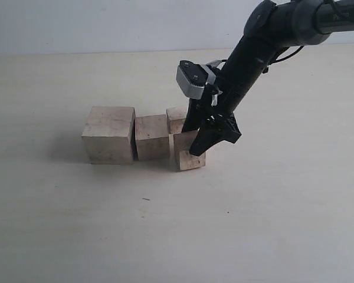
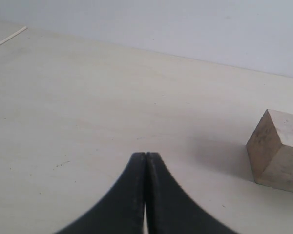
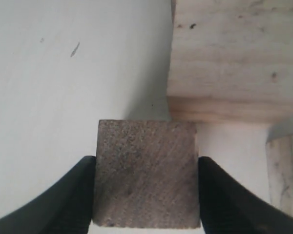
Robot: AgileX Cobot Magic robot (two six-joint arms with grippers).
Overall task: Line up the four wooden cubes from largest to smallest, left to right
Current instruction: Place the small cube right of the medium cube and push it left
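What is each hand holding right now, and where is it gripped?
The right hand grips a cube by two opposite side faces. The left hand is shut and holds nothing.

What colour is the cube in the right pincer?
Tan-brown cube, grainy; clearest in the right wrist view.

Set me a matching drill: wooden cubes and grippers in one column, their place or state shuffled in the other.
1. big whitish wooden cube
2. small pale wooden cube
3. black left gripper
4. black right gripper

A. shut, holding nothing
B. far left in the exterior view
C. closed on a tan wooden cube
D. just behind the gripped cube

Pairs: 1-B, 2-D, 3-A, 4-C
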